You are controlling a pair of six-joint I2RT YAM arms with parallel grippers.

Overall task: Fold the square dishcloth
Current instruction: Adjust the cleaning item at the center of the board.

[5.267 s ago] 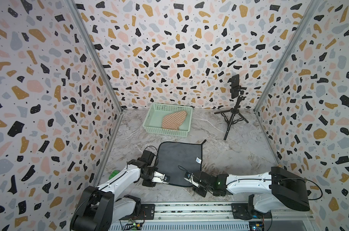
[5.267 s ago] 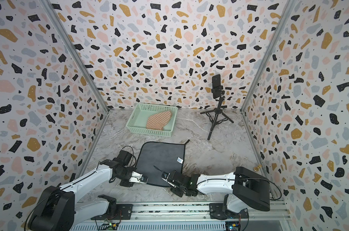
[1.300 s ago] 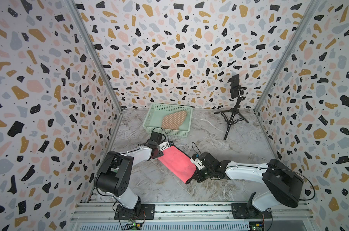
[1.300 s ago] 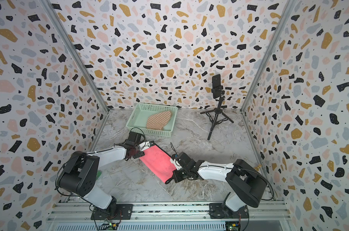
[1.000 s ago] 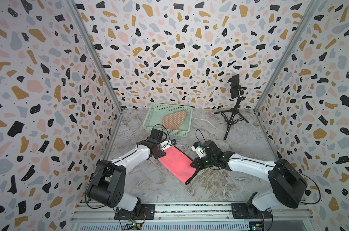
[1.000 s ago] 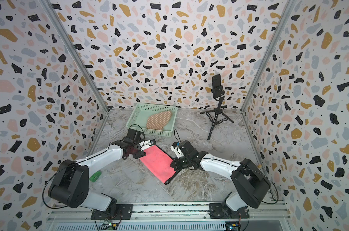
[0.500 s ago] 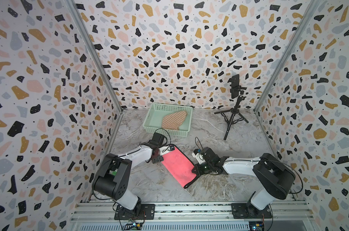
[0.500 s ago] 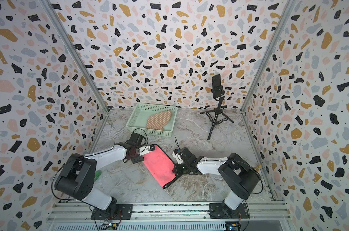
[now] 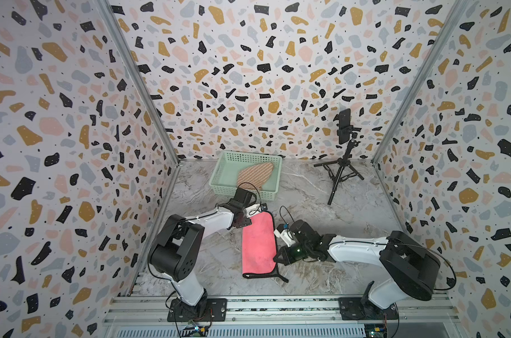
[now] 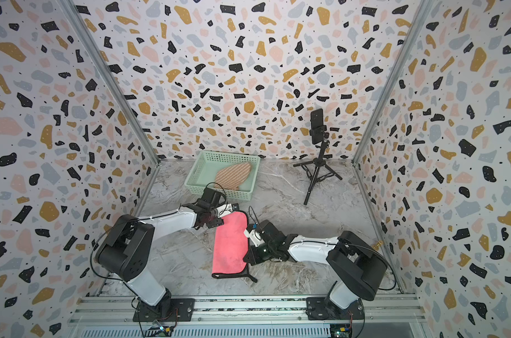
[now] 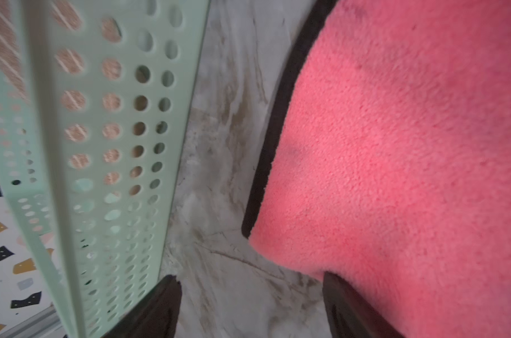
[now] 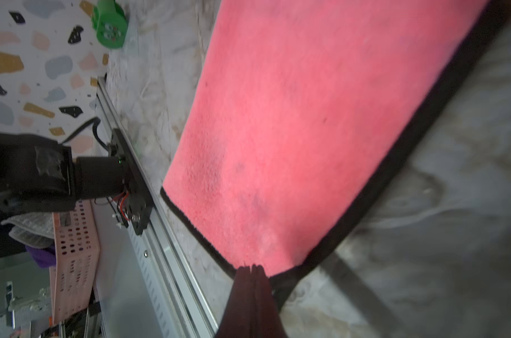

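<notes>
The dishcloth (image 9: 258, 243) (image 10: 230, 245) lies flat mid-table, folded into a long strip, pink side up with a black hem. A black loop (image 9: 282, 278) sticks out at its near right corner. My left gripper (image 9: 254, 215) (image 11: 248, 292) is open at the strip's far left corner. Bare table shows between its fingers, and one finger (image 11: 345, 307) rests against the pink edge (image 11: 409, 146). My right gripper (image 9: 277, 259) (image 12: 251, 267) is shut, fingers pressed together. Its tips are at the near right corner of the cloth (image 12: 292, 117), with no fabric seen between them.
A mint basket (image 9: 216, 181) (image 11: 108, 175) holding a striped cloth (image 9: 255, 174) stands just behind my left gripper. A phone on a tripod (image 9: 343, 172) stands back right. A green object (image 12: 109, 26) lies by the left wall. The metal rail (image 9: 277, 304) borders the front edge.
The cloth was spread dark side up five seconds ago. Over the last second the folded pink strip swung from slanted to straight, and my right gripper moved left and toward the front with it, staying by its near right corner.
</notes>
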